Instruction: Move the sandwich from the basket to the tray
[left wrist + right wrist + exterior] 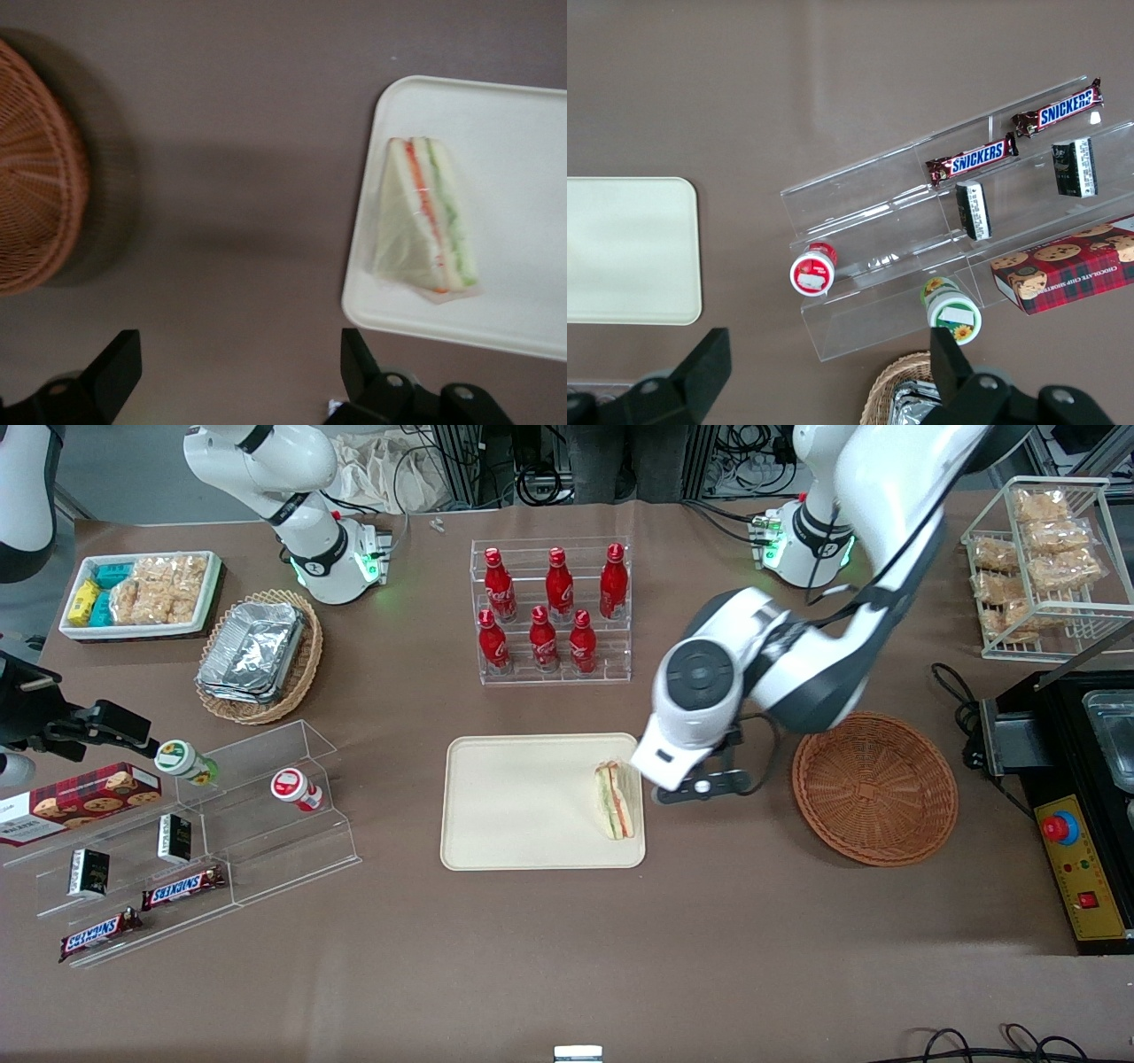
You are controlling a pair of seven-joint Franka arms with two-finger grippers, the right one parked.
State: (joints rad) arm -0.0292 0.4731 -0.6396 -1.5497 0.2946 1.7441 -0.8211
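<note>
Cream tray (523, 802) holds 1 sandwich (616, 801), at its edge nearest the wicker basket (875, 788), which is empty. Gripper (239, 372) spread wide, holding nothing, over bare table btwn tray & basket.

— What sort of place is this?

— A robotics lab dressed up as a snack shop. Two white robot arms are bolted to a brown-covered table (549, 957), with cable bundles (532, 469) and metal frame legs at its edge, and a control box with a red emergency stop button (1056, 827).

— And the shop part?

— Cola bottles (549, 607) on a clear tiered stand, Snickers bars (182, 887) on acrylic shelves (221, 824), a wire rack of snack bags (1036, 558). The working arm's gripper (704, 786) hangs between tray (523, 806) and basket (875, 786).
</note>
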